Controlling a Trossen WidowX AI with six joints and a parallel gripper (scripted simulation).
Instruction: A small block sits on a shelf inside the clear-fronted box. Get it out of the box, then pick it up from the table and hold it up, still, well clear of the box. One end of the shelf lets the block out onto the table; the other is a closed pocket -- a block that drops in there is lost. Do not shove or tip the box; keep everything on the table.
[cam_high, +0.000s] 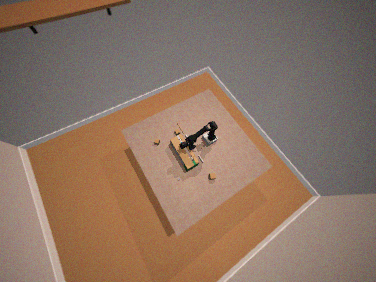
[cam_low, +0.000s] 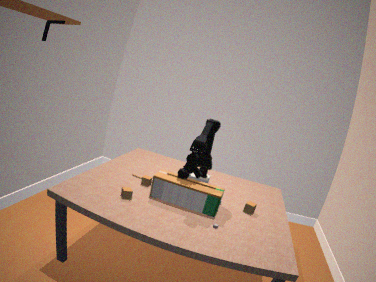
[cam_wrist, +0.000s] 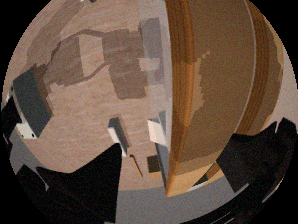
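The box (cam_high: 188, 158) (cam_low: 187, 185) (cam_wrist: 220, 70) stands upright on the table (cam_high: 225, 155) (cam_low: 100, 180) (cam_wrist: 95, 112), with a wooden top and a green part (cam_low: 212, 205) at one end. Its clear pane (cam_wrist: 161, 65) shows as a pale strip in the wrist view. My gripper (cam_high: 187, 146) (cam_low: 192, 174) (cam_wrist: 163, 140) is open and empty, over the box's edge on the arm's side, with one finger at each side of that edge in the wrist view. The small block on the shelf cannot be made out in any view.
Wooden cubes (cam_high: 157, 142) (cam_low: 127, 193) lie beyond the box's far end, and another cube (cam_high: 212, 176) (cam_low: 250, 207) lies past the green end. A thin stick (cam_wrist: 136, 166) and a pale bar (cam_wrist: 117, 135) lie near the box. A small grey ball (cam_low: 215, 226) lies before it.
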